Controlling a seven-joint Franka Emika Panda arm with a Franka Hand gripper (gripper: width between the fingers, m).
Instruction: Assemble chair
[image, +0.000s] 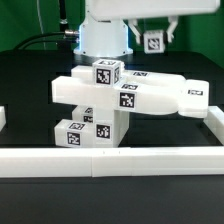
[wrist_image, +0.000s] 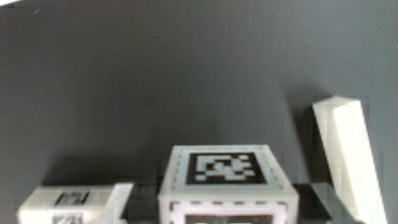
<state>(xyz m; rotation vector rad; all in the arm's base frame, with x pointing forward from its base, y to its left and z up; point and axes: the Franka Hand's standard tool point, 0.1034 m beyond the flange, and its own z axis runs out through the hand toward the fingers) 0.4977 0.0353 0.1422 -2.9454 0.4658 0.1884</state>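
The chair parts (image: 130, 96) lie stacked mid-table: long thick white pieces across, a tagged block (image: 105, 72) on top, and tagged blocks (image: 85, 132) below. My gripper (image: 153, 46) hangs high behind the stack, near the robot base. Its dark fingers (image: 134, 31) flank a small white tagged block (image: 153, 42). In the wrist view the same block (wrist_image: 226, 170) sits tight between the gripper's (wrist_image: 228, 208) dark fingers, so the gripper looks shut on it. Another tagged part (wrist_image: 80, 205) and a white panel edge (wrist_image: 342, 140) lie beside it.
The long white border rail (image: 110, 160) runs along the front, with its sides at the exterior view's right (image: 214, 124) and left (image: 3, 118). The white robot base (image: 105, 38) stands behind the stack. The table top (wrist_image: 160, 80) is black.
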